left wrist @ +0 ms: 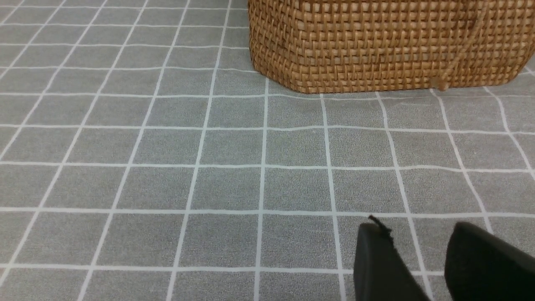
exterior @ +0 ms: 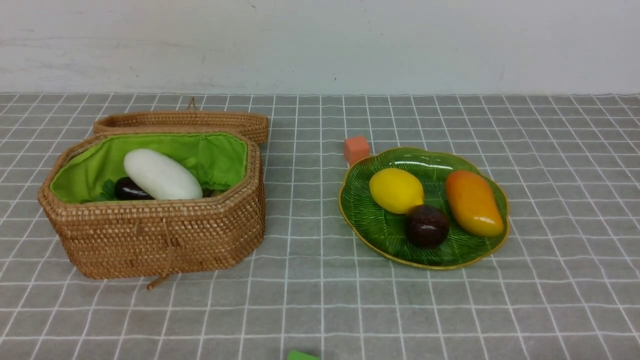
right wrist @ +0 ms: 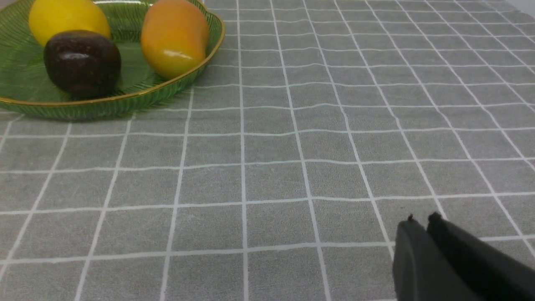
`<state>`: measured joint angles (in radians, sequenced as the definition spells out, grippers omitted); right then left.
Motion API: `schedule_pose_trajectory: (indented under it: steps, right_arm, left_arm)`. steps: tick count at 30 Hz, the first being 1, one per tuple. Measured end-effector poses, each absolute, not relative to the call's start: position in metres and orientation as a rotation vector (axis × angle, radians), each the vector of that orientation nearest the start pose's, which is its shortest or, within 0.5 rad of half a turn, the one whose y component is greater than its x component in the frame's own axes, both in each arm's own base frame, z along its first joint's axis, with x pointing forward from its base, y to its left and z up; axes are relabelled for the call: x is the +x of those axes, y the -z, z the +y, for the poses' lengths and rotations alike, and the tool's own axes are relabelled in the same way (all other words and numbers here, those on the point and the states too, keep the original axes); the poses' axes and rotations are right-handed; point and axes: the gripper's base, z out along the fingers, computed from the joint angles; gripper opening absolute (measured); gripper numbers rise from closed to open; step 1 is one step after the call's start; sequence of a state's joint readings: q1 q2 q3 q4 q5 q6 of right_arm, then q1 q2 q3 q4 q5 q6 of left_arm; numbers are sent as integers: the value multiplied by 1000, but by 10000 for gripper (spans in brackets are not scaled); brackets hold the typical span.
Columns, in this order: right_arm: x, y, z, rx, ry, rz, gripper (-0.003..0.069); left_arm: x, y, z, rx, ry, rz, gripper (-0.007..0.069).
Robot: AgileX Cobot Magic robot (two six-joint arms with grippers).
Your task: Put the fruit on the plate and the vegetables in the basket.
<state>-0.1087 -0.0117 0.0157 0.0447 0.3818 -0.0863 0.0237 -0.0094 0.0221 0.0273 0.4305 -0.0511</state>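
The plate (exterior: 385,230) lies right of centre and holds the fruit: a yellow lemon (exterior: 396,190), an orange-yellow mango (exterior: 473,202) and a dark maroon ball (exterior: 426,226). The basket (exterior: 160,237) stands at the left with its lid (exterior: 185,121) folded back. Inside it lie a white radish (exterior: 161,175) and a dark eggplant (exterior: 131,190), half hidden behind the rim. Neither arm shows in the front view. My left gripper (left wrist: 418,228) hovers open over bare cloth, short of the basket (left wrist: 384,46). My right gripper (right wrist: 422,218) is shut and empty, well away from the plate (right wrist: 104,104).
A small orange cube (exterior: 356,148) sits just behind the plate. A green block (exterior: 301,355) peeks in at the front edge. A grey checked cloth (exterior: 310,300) covers the table, and a white wall stands behind.
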Motion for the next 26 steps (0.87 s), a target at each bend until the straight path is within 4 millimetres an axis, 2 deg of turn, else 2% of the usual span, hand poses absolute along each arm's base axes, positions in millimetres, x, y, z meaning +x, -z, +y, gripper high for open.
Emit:
schedule_pose_trajectory:
  steps: [26]
  right_arm:
    - [52, -174, -4, 48, 90, 1869, 85]
  left_arm:
    - [51, -168, 2, -56, -9, 1926, 238]
